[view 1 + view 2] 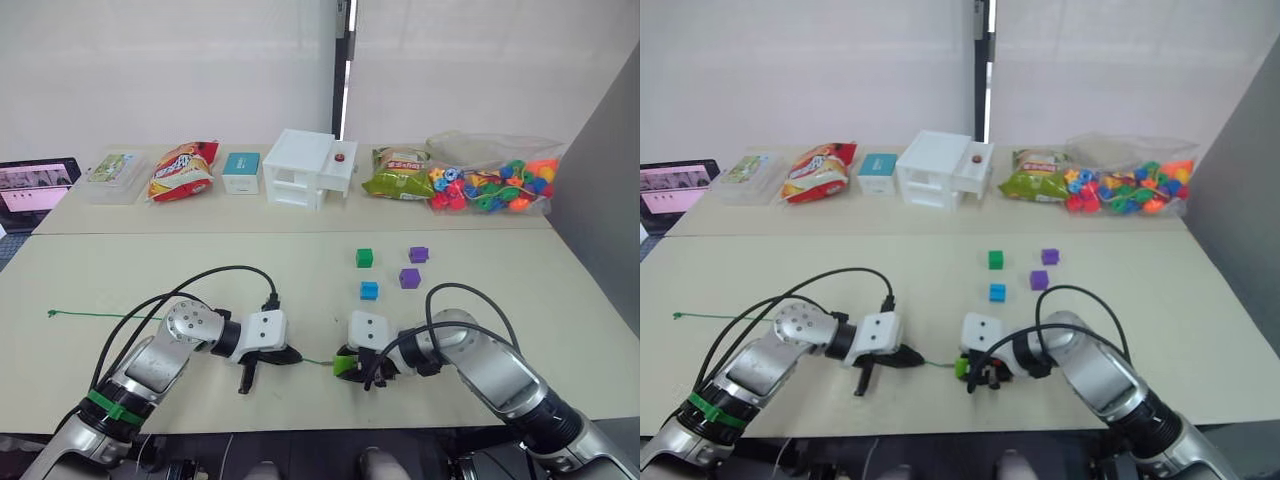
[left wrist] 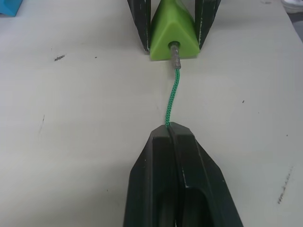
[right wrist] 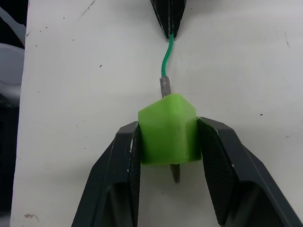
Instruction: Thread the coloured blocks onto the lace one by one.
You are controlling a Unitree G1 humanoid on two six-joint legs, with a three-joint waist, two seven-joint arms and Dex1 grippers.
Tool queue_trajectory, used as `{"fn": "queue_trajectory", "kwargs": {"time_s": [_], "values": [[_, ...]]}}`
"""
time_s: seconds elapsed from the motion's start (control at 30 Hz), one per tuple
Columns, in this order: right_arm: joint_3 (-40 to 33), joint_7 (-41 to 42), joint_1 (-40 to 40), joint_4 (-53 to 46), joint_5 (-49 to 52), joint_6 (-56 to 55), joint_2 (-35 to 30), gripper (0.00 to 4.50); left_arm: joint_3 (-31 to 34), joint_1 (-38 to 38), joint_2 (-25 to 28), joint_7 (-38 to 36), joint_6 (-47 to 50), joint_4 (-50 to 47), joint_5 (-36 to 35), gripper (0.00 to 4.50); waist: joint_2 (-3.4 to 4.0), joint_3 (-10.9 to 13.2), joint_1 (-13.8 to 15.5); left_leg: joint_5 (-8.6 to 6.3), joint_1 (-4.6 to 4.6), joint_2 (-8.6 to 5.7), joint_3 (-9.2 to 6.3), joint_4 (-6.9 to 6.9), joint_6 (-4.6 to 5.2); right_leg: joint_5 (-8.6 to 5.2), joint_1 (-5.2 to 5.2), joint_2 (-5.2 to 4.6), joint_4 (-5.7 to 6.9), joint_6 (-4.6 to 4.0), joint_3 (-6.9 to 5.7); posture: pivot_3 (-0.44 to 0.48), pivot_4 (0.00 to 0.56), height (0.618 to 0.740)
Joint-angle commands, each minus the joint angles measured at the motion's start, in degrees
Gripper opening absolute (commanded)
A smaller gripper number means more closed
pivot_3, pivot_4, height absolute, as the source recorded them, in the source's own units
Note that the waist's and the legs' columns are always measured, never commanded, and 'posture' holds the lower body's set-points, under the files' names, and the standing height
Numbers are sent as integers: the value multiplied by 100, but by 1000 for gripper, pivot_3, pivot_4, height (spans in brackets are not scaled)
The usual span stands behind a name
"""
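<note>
Head view, left to right. At far left the knotted end of the lace (image 1: 52, 314) lies on the table (image 1: 560, 300); the green cord runs right across the surface to the left end effector (image 1: 290, 355), lower centre-left, whose black fingers are clenched together on the cord just behind its stiff grey tip (image 2: 174, 55). A short length of cord spans the gap to the right end effector (image 1: 345, 365), lower centre, which grasps the lime green block (image 1: 345, 364) between its two fingers, low over the table. In the left wrist view the grey tip enters the hole in the block's near face. In the right wrist view the tip passes through the block and its end emerges at the far side.

Right of centre, four blocks rest loose on the table, apart from one another: the dark green block (image 1: 364, 258), below it the blue block (image 1: 369, 290), and to their right two purple blocks (image 1: 418, 254) (image 1: 409, 278). At upper right, near the table's far edge, lies a clear bag of mixed beads (image 1: 490, 185).
</note>
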Motion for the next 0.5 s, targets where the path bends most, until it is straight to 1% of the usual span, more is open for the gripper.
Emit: {"fn": "queue_trajectory", "kwargs": {"time_s": [0.03,0.13,0.4,0.5], "values": [[53,-25,59,-107,81,87,-21,1293,-159,-30,-218,116,118,-115,93,73,-1,-1,10,0,0,0,0,1,0,0,1,0,0,0,0,0,150,740],[60,-46,50,-104,88,99,-20,1293,-235,-44,-371,109,293,-302,66,73,-1,-1,7,0,0,0,0,2,0,0,2,0,0,0,0,0,150,740],[88,-92,45,-119,130,102,-59,1293,-404,-227,-959,491,776,-581,59,73,-1,-1,15,0,-1,0,-1,2,0,0,1,0,0,0,0,0,150,740],[98,-97,50,-135,146,100,-77,1293,-372,-295,-1009,573,886,-604,107,73,-2,-1,30,0,-2,-2,-1,5,0,0,3,-1,-1,0,0,0,150,740]]}}
